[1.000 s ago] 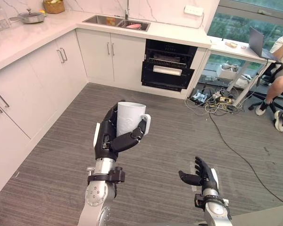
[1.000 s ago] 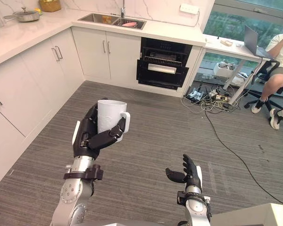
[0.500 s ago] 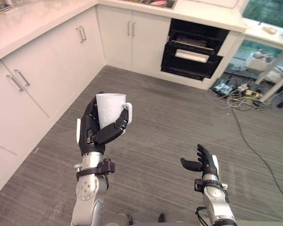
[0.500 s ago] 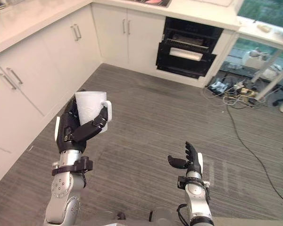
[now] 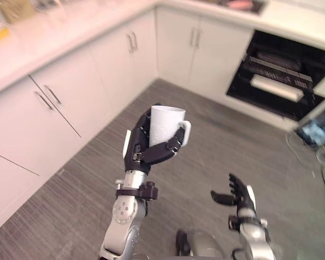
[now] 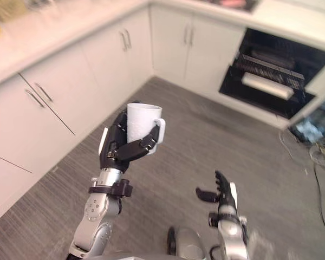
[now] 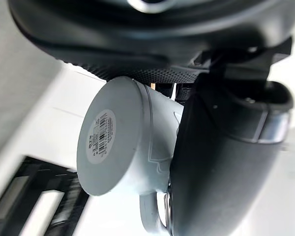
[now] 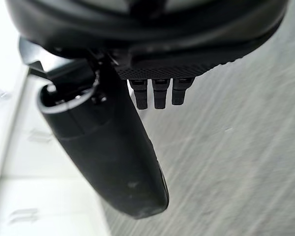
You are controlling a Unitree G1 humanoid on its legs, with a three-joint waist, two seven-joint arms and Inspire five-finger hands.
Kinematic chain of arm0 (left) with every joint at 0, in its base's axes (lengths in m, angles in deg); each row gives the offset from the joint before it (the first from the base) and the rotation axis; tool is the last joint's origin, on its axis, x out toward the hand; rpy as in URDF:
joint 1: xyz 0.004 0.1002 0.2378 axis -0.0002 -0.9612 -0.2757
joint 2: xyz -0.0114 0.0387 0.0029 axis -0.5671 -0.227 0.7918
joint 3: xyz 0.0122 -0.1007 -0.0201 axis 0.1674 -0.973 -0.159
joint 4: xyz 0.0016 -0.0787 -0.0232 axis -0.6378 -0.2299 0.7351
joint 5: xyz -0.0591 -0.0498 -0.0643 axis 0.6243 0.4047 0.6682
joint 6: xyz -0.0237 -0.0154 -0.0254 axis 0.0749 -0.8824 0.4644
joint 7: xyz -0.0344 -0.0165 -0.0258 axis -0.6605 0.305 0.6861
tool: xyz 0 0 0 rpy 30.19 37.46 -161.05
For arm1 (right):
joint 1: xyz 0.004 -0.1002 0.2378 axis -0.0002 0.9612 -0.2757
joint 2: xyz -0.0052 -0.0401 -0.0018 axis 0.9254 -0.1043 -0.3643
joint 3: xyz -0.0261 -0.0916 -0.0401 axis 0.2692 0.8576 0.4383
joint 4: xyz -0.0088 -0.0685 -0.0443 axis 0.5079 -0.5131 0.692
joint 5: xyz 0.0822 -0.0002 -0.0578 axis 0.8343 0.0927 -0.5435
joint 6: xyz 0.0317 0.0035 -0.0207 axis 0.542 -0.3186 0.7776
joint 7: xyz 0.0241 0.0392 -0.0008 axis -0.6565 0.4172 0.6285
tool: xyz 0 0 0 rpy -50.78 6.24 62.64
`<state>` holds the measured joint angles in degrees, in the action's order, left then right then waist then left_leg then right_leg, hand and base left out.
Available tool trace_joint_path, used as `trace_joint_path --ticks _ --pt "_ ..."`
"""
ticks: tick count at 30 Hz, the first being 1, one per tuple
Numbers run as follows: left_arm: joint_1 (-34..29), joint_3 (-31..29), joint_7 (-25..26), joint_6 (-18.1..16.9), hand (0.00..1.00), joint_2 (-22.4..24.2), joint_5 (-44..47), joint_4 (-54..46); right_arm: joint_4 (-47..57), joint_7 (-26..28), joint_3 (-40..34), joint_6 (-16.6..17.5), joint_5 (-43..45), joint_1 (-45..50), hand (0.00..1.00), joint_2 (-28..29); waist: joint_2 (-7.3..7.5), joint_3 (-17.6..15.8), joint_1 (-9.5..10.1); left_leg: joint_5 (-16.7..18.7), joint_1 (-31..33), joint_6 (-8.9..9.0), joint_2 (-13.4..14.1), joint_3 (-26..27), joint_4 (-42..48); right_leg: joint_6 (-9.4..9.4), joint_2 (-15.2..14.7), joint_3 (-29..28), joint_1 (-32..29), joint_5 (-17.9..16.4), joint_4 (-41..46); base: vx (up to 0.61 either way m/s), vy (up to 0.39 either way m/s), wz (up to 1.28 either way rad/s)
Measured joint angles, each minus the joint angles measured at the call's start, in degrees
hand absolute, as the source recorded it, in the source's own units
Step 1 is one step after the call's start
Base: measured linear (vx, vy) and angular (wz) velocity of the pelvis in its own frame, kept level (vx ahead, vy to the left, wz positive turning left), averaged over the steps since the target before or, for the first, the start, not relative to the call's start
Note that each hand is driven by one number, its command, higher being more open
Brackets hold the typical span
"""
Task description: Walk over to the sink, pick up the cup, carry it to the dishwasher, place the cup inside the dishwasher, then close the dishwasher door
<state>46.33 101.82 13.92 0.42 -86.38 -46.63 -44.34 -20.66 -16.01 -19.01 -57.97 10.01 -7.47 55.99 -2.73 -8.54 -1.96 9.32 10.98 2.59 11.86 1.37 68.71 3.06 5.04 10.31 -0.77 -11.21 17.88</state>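
Upright, cup [image 5: 163, 124] clasped by fingers of left hand [image 5: 138, 155], right hand [image 5: 240, 196] fingers relaxed, dishwasher [image 5: 284, 76] open.

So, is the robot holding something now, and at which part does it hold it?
The left robot hand holds the white cup upright, fingers and thumb curled round its body, beside the handle. The right robot hand is open, holding nothing.

Grey wood-grain floor [image 6: 206, 135] with loose cables [image 6: 320, 154] at right.
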Motion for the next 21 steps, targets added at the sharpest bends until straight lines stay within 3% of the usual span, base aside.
trace_joint_path --ticks 2,4,6,7,8,9,10,11,12,13,14,15,16,17,18,19,21 --pt "-0.65 -1.09 -0.22 -0.02 0.30 0.09 0.02 -0.70 -0.13 -0.06 0.99 -0.03 0.01 0.46 0.90 1.02 0.05 0.07 1.80 2.68 6.25 -2.87 3.23 4.90 3.30 0.67 1.26 -1.64 5.21 -0.48 -3.71 0.45 -0.181 -0.40" --pt "-1.78 -2.40 -0.20 -0.09 0.30 0.51 0.08 -0.93 -1.08 -0.07 1.37 0.02 0.04 -0.17 0.90 1.19 0.46 0.01 3.03 5.33 11.73 -2.48 4.21 8.94 -3.13 0.66 1.08 -3.91 8.88 -0.48 -7.20 0.49 -0.092 -0.51" --pt "-2.09 -4.89 -0.18 -0.07 0.30 0.91 0.14 -0.19 -6.62 -0.14 1.21 -0.09 0.04 -3.76 0.90 0.39 0.92 -0.17 3.52 5.50 13.74 -0.72 0.51 9.92 -26.03 0.41 -0.87 -6.66 12.25 -0.77 -9.83 0.44 0.060 -0.55" --pt "-2.11 -5.32 -0.15 -0.07 0.30 1.04 0.13 -0.03 -7.72 -0.16 1.11 -0.12 0.04 -4.47 0.90 0.02 1.00 -0.20 3.71 4.27 13.64 0.37 -0.74 9.48 -32.89 0.40 -1.54 -7.37 12.90 -0.93 -10.45 0.45 0.127 -0.63" --pt "-2.25 -5.98 0.03 -0.07 0.30 1.35 0.11 0.07 -9.37 -0.22 0.86 -0.12 0.01 -5.53 0.90 -0.79 0.83 -0.11 3.90 0.35 13.52 1.83 -2.56 8.41 -45.96 0.13 -2.50 -9.01 14.29 -1.09 -11.81 0.48 0.169 -0.73" --pt "-2.26 -6.33 0.49 -0.10 0.30 1.60 -0.03 -0.09 -10.14 -0.48 0.80 -0.14 -0.04 -5.89 0.90 -1.50 0.61 -0.05 4.20 -2.74 13.38 2.41 -3.26 7.67 -53.76 -1.88 -3.00 -10.76 15.81 -2.26 -12.36 0.49 0.191 -0.71" --pt "-2.24 -6.44 0.88 -0.10 0.30 1.57 -0.05 -0.10 -10.36 -0.63 0.78 -0.14 -0.06 -5.88 0.90 -1.69 0.77 -0.14 4.23 -5.12 13.43 2.18 -3.59 7.17 -54.41 -3.23 -3.43 -11.44 16.96 -3.29 -12.42 0.54 0.232 -0.63" --pt "-2.54 -6.45 1.32 -0.08 0.30 1.17 -0.07 0.33 -11.07 -0.95 0.48 -0.23 -0.06 -5.67 0.90 -1.67 1.39 0.31 4.07 -11.01 12.85 -0.62 -5.03 6.65 -51.72 -4.90 -5.07 -12.55 19.08 -4.55 -12.38 0.57 0.263 -0.44" --pt "-3.30 -6.28 1.30 0.04 0.30 1.11 -0.13 0.43 -11.10 -1.27 -0.37 -0.27 -0.10 -5.15 0.90 -1.84 1.80 1.54 3.68 -14.23 14.02 -3.49 -5.53 6.79 -48.15 -5.79 -6.21 -13.68 19.02 -5.06 -10.51 0.59 0.277 -0.32" --pt "-3.25 -5.79 1.30 0.08 0.30 0.82 -0.14 0.50 -11.19 -1.47 -0.73 -0.28 -0.11 -5.26 0.90 -1.69 2.45 1.76 3.41 -12.56 14.83 -3.78 -6.12 7.06 -45.19 -6.51 -7.11 -13.89 18.39 -5.49 -8.24 0.60 0.279 -0.09" --pt "-3.29 -5.27 1.33 0.31 0.30 0.18 -0.14 0.70 -11.18 -2.11 -1.24 -0.25 -0.12 -5.19 0.90 -1.76 3.58 1.92 2.85 -8.78 15.02 -4.55 -7.40 7.58 -41.82 -6.80 -8.63 -14.48 15.73 -5.66 -0.91 0.50 0.209 0.06" --pt "-3.30 -4.99 1.33 0.51 0.30 -0.60 -0.14 0.74 -11.18 -2.24 -1.60 -0.26 -0.15 -5.18 0.90 -1.63 4.30 2.06 2.63 -7.14 14.47 -4.97 -8.13 8.07 -41.00 -7.30 -9.30 -14.89 13.69 -5.35 4.25 0.64 0.236 0.08" --pt "-3.12 -3.98 1.36 0.73 0.30 -2.46 -0.15 0.82 -10.95 -2.30 -2.50 -0.26 -0.18 -5.46 0.90 -0.77 6.00 1.87 2.16 -4.17 12.01 -5.73 -10.12 9.04 -40.32 -12.00 -10.92 -15.16 9.61 -2.40 15.84 0.63 0.219 0.15" --pt "-2.78 -3.28 1.42 1.03 0.30 -4.47 -0.17 1.43 -10.56 -2.69 -3.34 -0.25 -0.17 -5.86 0.90 0.41 6.65 2.00 1.02 -1.56 8.88 -6.45 -11.53 8.94 -40.94 -15.98 -11.99 -15.26 4.86 6.34 28.06 0.62 0.214 0.12" --pt "-2.78 -3.07 1.66 1.14 0.30 -5.01 -0.21 1.53 -10.27 -2.89 -3.15 -0.25 -0.15 -6.18 0.90 0.68 6.69 2.02 0.90 -0.55 7.23 -6.68 -11.65 9.20 -41.23 -14.91 -12.31 -15.31 2.43 5.97 32.91 0.81 0.236 -0.27" --pt "-2.79 -2.32 2.95 1.43 0.30 -4.75 -0.35 1.59 -6.70 -2.97 -1.56 -0.22 -0.14 -6.64 0.90 1.48 5.86 1.60 0.89 2.86 -0.15 -7.45 -11.11 10.65 -44.25 -7.08 -12.21 -13.36 -5.72 0.03 43.28 0.67 0.173 -0.48" --pt "-2.09 -0.68 3.36 1.36 0.30 -4.94 -1.07 1.58 -3.04 -3.02 -0.16 0.21 -0.10 -6.57 0.90 2.56 5.19 1.60 0.74 4.10 -6.23 -6.94 -10.06 11.73 -47.94 -5.12 -10.98 -10.16 -11.58 -3.15 42.85 0.53 0.113 -0.49"
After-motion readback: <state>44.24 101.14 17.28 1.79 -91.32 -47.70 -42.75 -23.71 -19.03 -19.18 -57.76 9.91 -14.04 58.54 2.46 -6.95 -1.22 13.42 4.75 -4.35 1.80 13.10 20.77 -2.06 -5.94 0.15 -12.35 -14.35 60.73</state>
